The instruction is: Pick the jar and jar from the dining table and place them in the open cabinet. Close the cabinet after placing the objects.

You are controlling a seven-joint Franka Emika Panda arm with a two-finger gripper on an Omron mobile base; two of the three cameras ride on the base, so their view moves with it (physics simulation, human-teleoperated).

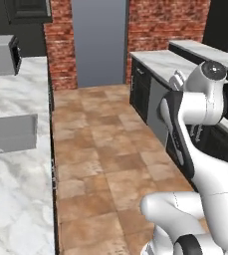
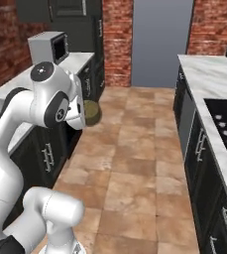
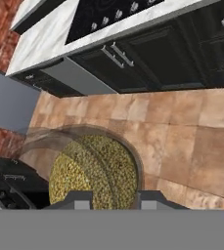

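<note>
Right now the gripper is closed on the jar, the one full of olive-yellow grains. In the hand view the jar fills the picture near 6 o'clock, with a dark finger tip on each side of it, touching the glass. Behind it lies the brown tile floor. At 12 o'clock in that view is the dining table, with its white marble top and the black cooktop set into it.

In the right base view the jar shows near the centre, a little toward 10 o'clock, just beside the white arm and up in the air over the floor. The dining table runs along the edge at 3 o'clock, well apart from the jar. A steel microwave sits at 11 o'clock on the other marble counter.
</note>
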